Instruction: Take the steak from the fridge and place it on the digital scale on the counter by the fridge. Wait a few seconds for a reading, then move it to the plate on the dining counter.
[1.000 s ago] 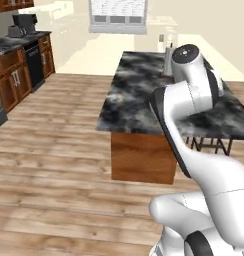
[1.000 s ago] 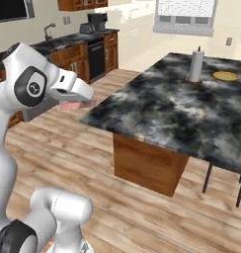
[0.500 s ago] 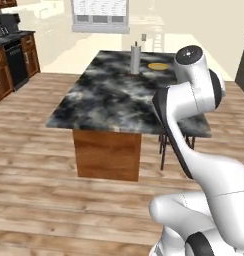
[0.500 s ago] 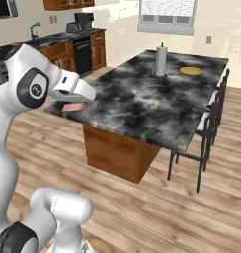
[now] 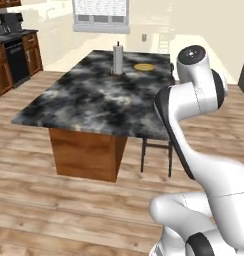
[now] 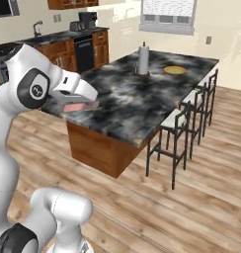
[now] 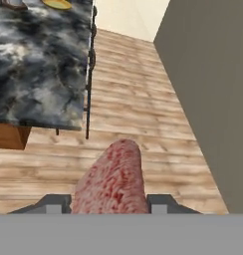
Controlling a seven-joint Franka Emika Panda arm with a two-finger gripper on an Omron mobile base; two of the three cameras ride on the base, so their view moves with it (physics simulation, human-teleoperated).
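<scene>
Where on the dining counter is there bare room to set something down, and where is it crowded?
The dining counter is bare marbled stone from its near edge up to the paper-towel roll. The far end is crowded: the roll and the plate sit there side by side. The gripper holds the steak over the wooden floor.

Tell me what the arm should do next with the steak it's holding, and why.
Probably carry it on toward the plate. The gripper is shut on the steak, which hangs over bare floor beside the near end of the dining counter. The plate sits at the far end, past the paper-towel roll, so it likely needs to get closer before lowering.
</scene>
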